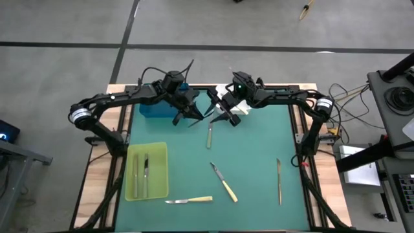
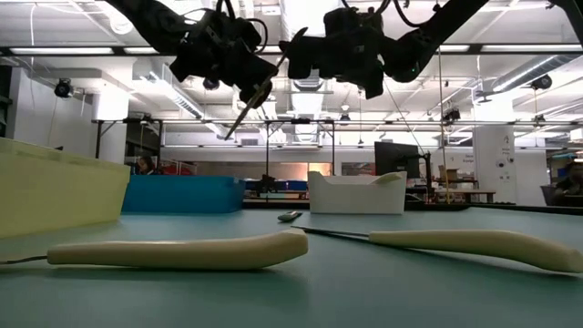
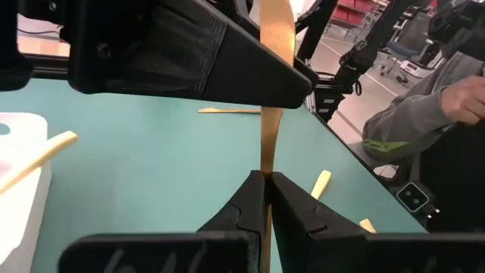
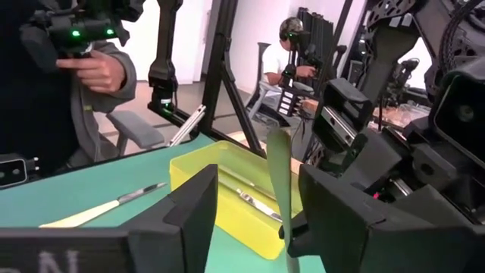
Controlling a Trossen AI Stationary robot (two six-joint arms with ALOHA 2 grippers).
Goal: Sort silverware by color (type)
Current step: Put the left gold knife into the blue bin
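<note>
Handover looks like the step in hand: the left gripper [image 1: 187,116] is pinched tight on a slim metal utensil [image 3: 270,98], its blade standing up between the 2 fingers, while the right gripper [image 1: 223,113] sits just beside it with its jaws spread wide on either side of the blade, gripping nothing yet. To do it well, I judge the right jaws should close squarely on the flat of the blade, clear of the left fingertips, and the left should let go only once that grip is firm; a slip would drop the piece onto the mat.

Both arms reach in from the table's sides and meet high above the far middle of the green mat [image 1: 252,162], wrists bent toward each other. A blue tray [image 1: 152,109] and a white tray [image 2: 355,193] stand beneath them. The yellow-green tray [image 1: 147,171] holds 2 grey pieces. 2 pale-handled knives [image 1: 224,183] and 2 other pieces lie loose on the mat.
</note>
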